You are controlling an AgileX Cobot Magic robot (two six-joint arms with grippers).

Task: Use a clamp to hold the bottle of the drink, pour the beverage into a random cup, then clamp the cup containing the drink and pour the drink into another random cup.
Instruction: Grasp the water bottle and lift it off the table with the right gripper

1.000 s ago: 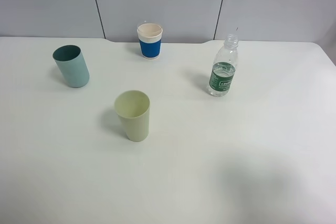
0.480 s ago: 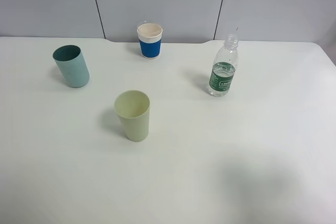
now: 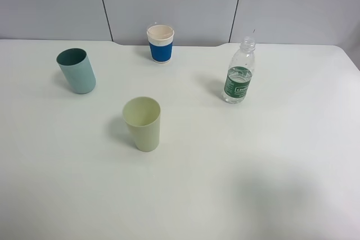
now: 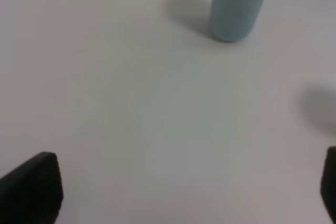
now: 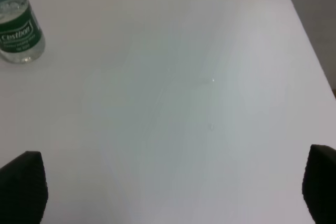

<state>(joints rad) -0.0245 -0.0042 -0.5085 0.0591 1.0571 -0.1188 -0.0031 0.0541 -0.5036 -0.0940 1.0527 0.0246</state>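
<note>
Exterior high: uncapped bottle (image 3: pixel 238 80) near table's (image 3: pixel 281 167) far right corner; in wrist views, left gripper (image 4: pixel 181 184), right gripper (image 5: pixel 170 184) spread, empty; off-centre grasp could topple it.

Teal tumbler (image 4: pixel 239 6), seemingly upright, on white table (image 4: pixel 131 103); rim cropped. Left gripper (image 4: pixel 184 184) jaws spread wide, well apart from it.

Table (image 3: pixel 281 155): plain white. Bottle (image 3: pixel 238 80): clear, dark green label, white print. Teal tumbler (image 3: pixel 77 74): light outside, darker inside. Yellow-green tumbler (image 3: pixel 144 127): pale, unpatterned. Paper cup (image 3: pixel 160 46): white, blue sleeve, possibly ribbed.
</note>
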